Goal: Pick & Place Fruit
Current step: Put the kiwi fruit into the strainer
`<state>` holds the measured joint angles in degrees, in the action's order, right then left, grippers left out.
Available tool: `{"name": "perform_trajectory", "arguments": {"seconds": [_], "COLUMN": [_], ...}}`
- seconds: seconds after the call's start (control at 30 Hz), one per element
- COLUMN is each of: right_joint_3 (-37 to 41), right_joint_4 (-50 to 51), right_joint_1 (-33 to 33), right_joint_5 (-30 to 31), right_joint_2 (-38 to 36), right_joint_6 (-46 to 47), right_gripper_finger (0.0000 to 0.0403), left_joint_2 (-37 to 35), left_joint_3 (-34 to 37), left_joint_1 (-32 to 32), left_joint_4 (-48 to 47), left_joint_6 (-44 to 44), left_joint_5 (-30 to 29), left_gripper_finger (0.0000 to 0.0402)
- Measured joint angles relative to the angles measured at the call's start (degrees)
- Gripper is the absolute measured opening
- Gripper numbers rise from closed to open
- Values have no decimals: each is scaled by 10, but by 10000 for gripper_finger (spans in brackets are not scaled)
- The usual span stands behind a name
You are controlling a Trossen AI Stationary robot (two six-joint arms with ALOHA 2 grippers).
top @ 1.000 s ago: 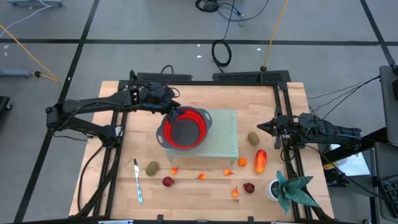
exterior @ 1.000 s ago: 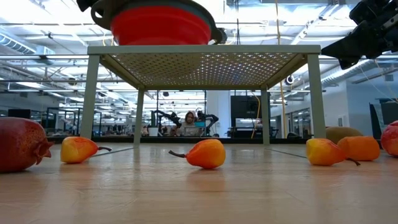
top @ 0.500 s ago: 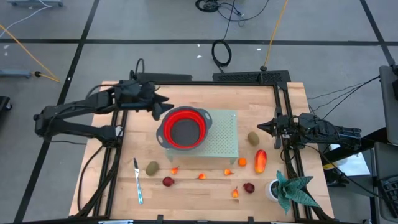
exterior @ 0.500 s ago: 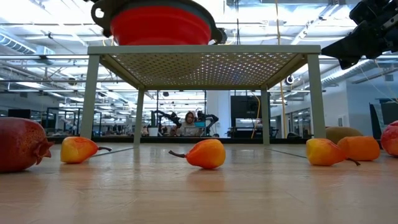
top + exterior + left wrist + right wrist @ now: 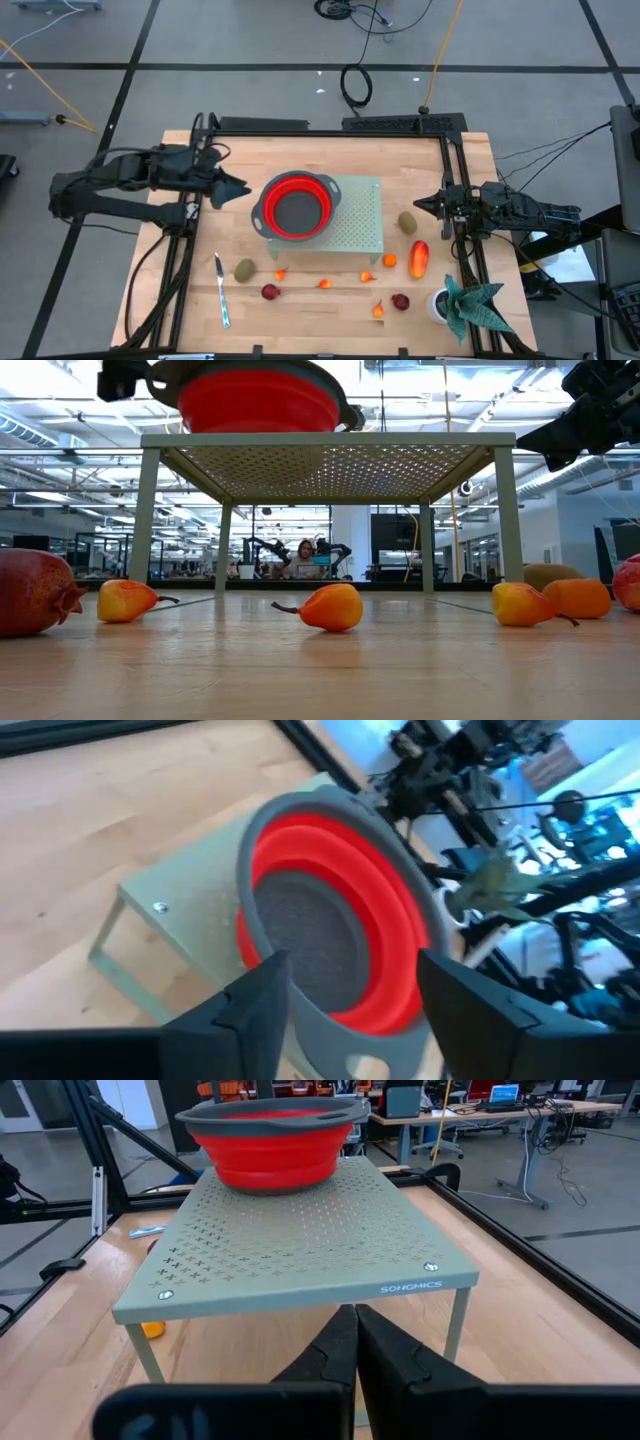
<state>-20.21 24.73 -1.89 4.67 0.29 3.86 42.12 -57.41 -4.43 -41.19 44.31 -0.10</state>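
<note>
On the rack: red bowl [image 5: 296, 207] sits on the green perforated rack [image 5: 365, 225], toward its left end, mouth up. Looks like the drop-off spot, raised so both arms can reach over the rim. Nothing in it that I can see.

Left gripper: left gripper [image 5: 232, 190] hangs just beside the bowl's left rim, not touching. Wrist view shows the two fingers [image 5: 250, 1020] spread wide with nothing between them, pointed at the bowl.

Right gripper: right gripper [image 5: 424, 204] waits near the table's right edge, aimed at the rack. Fingers pressed together, empty.

Fruit: all on the wooden table [image 5: 300, 150], none picked. One kiwi [image 5: 407, 222] and the long red-orange piece [image 5: 418, 257] lie right of the rack, close to the right gripper, so I'd guess that arm takes those. Second kiwi [image 5: 244, 270] is front-left near the knife [image 5: 221, 290]. Dark red ones [image 5: 270, 292] and little orange ones [image 5: 324, 283] are strung along the front.

Other stuff: plant [image 5: 470, 303] in the front-right corner, out of the way.

Progress: just begun, my read is the left gripper has just set the bowl on the rack.
</note>
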Motion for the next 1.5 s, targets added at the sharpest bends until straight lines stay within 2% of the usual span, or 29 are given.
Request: {"name": "perform_trajectory", "arguments": {"seconds": [0.27,0.77,1.4,1.5], "right_joint_3": [0,0,0,0], "right_joint_4": [0,0,0,0], "right_joint_1": [0,0,0,0], "right_joint_5": [0,-2,-2,-2], "right_joint_2": [0,0,0,0], "right_joint_6": [0,0,1,24], "right_gripper_finger": [0,0,0,0], "left_joint_2": [-30,-29,-29,-29], "left_joint_3": [0,1,1,1], "left_joint_1": [39,61,61,61], "left_joint_4": [-9,-29,-64,-89], "left_joint_6": [-1,-91,-143,-138], "left_joint_5": [0,0,1,10], "left_gripper_finger": [130,6,2,6]}}
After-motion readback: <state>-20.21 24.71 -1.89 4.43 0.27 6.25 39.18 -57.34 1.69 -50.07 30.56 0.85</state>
